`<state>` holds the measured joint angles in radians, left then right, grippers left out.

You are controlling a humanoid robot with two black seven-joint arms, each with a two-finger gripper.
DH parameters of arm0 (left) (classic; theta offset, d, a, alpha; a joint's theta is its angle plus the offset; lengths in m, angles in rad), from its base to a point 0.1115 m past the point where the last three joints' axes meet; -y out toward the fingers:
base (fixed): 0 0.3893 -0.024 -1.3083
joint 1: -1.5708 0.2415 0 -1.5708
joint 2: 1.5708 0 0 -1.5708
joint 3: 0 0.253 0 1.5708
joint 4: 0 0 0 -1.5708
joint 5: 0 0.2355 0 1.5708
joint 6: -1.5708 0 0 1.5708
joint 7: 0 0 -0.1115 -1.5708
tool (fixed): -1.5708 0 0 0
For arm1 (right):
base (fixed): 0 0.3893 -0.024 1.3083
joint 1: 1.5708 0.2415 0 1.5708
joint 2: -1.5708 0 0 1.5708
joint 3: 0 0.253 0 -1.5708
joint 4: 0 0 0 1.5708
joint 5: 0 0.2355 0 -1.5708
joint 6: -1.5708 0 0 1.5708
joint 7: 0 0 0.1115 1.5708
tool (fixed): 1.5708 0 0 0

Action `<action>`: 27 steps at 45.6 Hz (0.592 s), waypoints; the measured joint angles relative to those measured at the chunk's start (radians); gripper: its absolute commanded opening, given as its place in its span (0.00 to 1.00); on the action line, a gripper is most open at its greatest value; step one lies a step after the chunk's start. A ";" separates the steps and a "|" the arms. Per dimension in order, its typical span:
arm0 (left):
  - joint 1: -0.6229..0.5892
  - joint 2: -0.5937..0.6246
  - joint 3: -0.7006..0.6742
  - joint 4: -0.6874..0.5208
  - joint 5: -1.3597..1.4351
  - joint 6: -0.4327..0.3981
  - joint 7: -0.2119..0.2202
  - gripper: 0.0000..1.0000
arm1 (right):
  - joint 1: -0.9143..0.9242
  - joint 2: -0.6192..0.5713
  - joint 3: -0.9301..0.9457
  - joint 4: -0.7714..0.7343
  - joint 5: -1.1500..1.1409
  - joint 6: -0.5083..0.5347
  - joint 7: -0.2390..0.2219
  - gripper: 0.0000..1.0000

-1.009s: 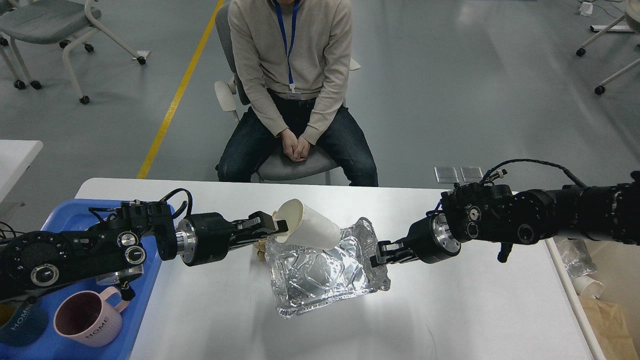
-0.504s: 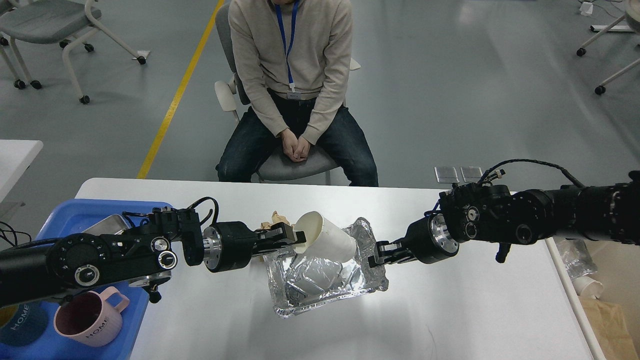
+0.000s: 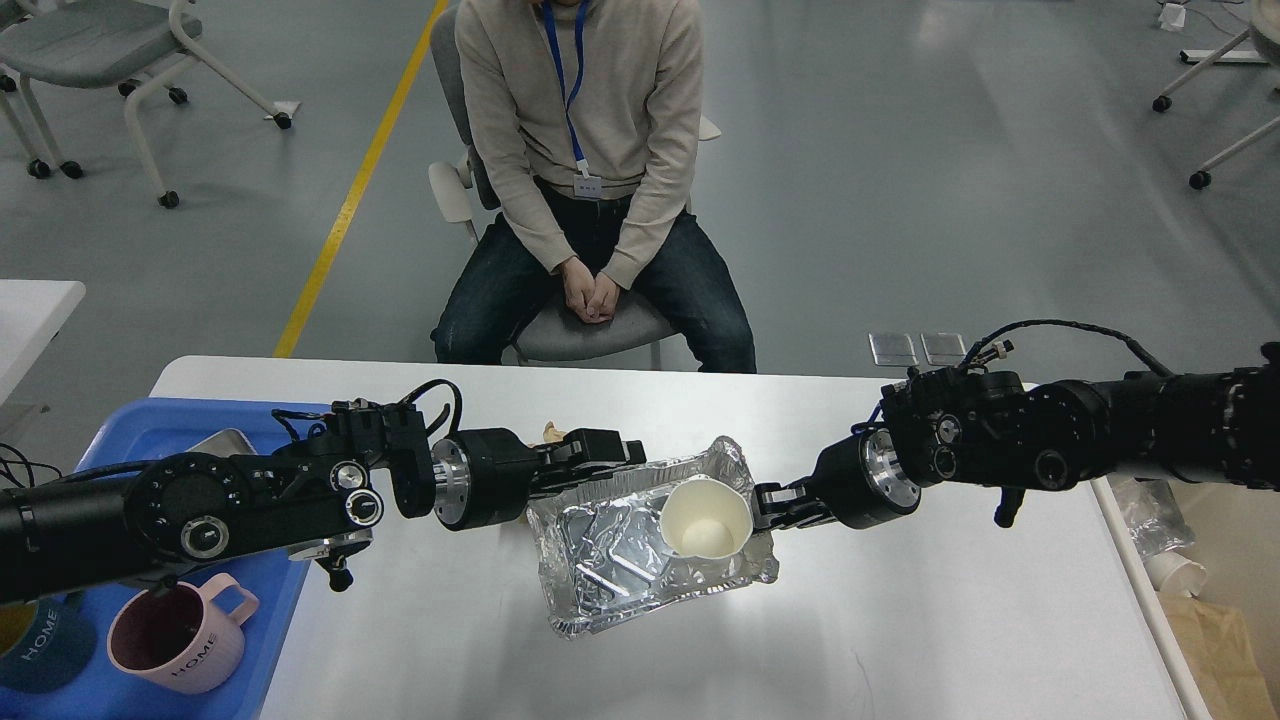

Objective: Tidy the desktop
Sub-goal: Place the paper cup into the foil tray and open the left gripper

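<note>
Where the big white desktop (image 3: 900, 640) fills the grey-floored room, crinkled foil tray (image 3: 600, 560) between both grippers, paper cup (image 3: 705, 517) upright inside, right gripper (image 3: 765, 503) pinching the tray's edge, left gripper (image 3: 625, 452) by the tray's far rim, grip unclear, blue tray (image 3: 150, 440) behind it, man (image 3: 585, 180) seated beyond.

Your left gripper (image 3: 622, 449) is hovering just behind the foil tray's (image 3: 600, 560) back rim, and the paper cup (image 3: 705, 516) is standing in the tray right of it. Your right gripper (image 3: 768, 503) is crowding the tray's right edge. Bare desktop (image 3: 900, 620) is lying open toward you of both claws; the blue tray (image 3: 150, 430) and pink mug (image 3: 175, 635) are blocking the left.
</note>
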<state>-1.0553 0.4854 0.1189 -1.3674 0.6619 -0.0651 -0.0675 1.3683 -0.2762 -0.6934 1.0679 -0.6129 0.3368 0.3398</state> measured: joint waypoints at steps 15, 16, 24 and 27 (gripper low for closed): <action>-0.001 -0.013 -0.013 0.011 -0.011 0.037 -0.010 0.70 | -0.001 -0.003 0.000 0.001 0.000 -0.002 0.001 0.00; -0.001 -0.009 -0.014 0.011 -0.011 0.038 -0.011 0.70 | -0.002 -0.003 -0.001 0.001 0.000 -0.002 0.001 0.00; 0.004 0.053 -0.027 0.007 -0.013 0.039 -0.016 0.70 | -0.013 -0.006 -0.003 -0.007 0.004 -0.002 0.001 0.00; 0.008 0.082 -0.034 0.005 -0.014 0.039 -0.016 0.70 | -0.016 -0.011 -0.004 -0.008 0.010 -0.003 0.000 0.00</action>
<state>-1.0476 0.5677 0.0853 -1.3627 0.6480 -0.0262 -0.0840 1.3523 -0.2876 -0.6976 1.0602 -0.6027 0.3334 0.3397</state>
